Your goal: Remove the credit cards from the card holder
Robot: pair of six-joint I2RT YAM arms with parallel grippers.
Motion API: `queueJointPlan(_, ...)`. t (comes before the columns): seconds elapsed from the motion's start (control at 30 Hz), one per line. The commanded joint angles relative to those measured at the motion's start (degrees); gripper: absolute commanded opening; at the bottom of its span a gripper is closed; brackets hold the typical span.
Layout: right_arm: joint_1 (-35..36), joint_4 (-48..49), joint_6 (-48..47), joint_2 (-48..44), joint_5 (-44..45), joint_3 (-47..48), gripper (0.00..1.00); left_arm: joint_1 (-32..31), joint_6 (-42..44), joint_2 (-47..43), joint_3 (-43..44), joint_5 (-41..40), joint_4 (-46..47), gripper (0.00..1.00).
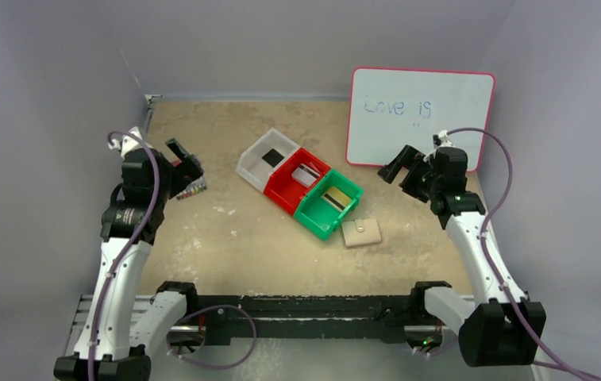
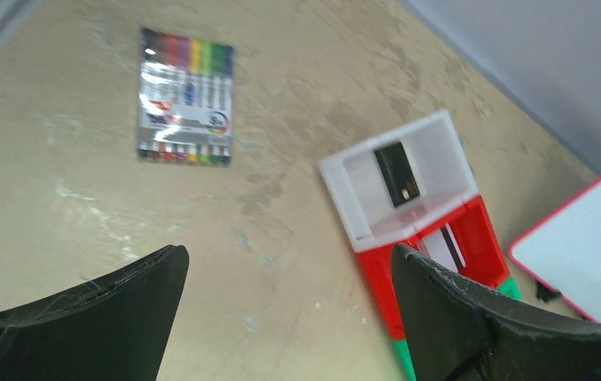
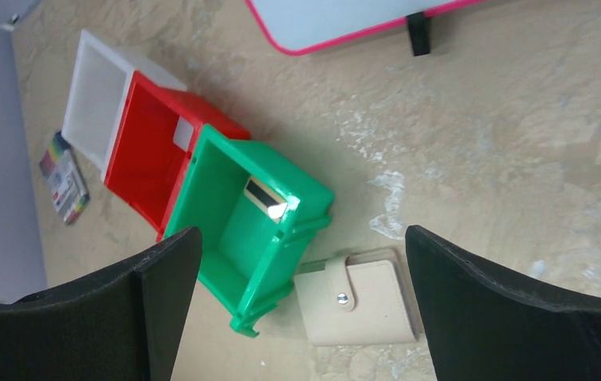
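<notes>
The right claw (image 3: 301, 232) fills the bottom of its wrist view, its two black fingers spread wide with nothing between them, hanging above the card holder (image 3: 360, 305). The left claw (image 2: 289, 252) is likewise wide open and empty, held high over bare bench (image 1: 225, 238) near a pack of markers (image 2: 186, 95). The card holder lies flat on the bench, folded shut with its snap tab across the front, just beside the near corner of the green bin (image 3: 265, 159). The credit cards are already out of it. A gold card (image 3: 263, 197) leans inside the green bin, a silver card (image 1: 306, 175) sits in the red bin (image 1: 285, 194) and a black card (image 2: 398, 171) in the white bin (image 1: 251, 171). By that layout the removal step looks finished. Whether another card hides in the closed holder cannot be told, so the only remaining move would be unsnapping it to check, one claw pinning it down while the other lifts the flap.
</notes>
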Motion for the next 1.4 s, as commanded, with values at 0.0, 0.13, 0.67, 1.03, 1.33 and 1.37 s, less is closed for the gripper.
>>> queueJointPlan(0.0, 0.02, 2.80, -0.16, 4.15, -8.92, 3.10, 1.00, -0.10, 1.54, 4.12, 0.25, 14.37, 5.67, 1.00)
queueJointPlan(0.13, 0.09, 4.99, 1.84, 7.71, -12.77, 2.70, 0.97, -0.05, 2.39, 6.66, -0.60, 18.20, 8.03, 1.00)
queueJointPlan(0.67, 0.78, 6.39, 4.28, 21.72, -16.68, 8.14, 0.95, -0.10, 1.37, 8.55, -2.15, 22.80, 12.64, 1.00)
queueJointPlan(1.03, 4.95, 10.16, 10.12, 17.62, -13.59, -2.69, 0.96, -0.16, 0.79, 10.01, -2.70, 22.42, 14.53, 1.00)
queueJointPlan(1.33, 8.82, 16.52, 13.31, 20.32, -17.41, -5.54, 0.96, -0.18, 0.53, 11.15, -2.58, 23.07, 15.36, 1.00)
queueJointPlan(1.37, 8.83, 16.59, 13.41, 20.78, -17.04, -5.00, 0.96, -0.18, 0.71, 11.04, -2.69, 22.85, 15.15, 1.00)
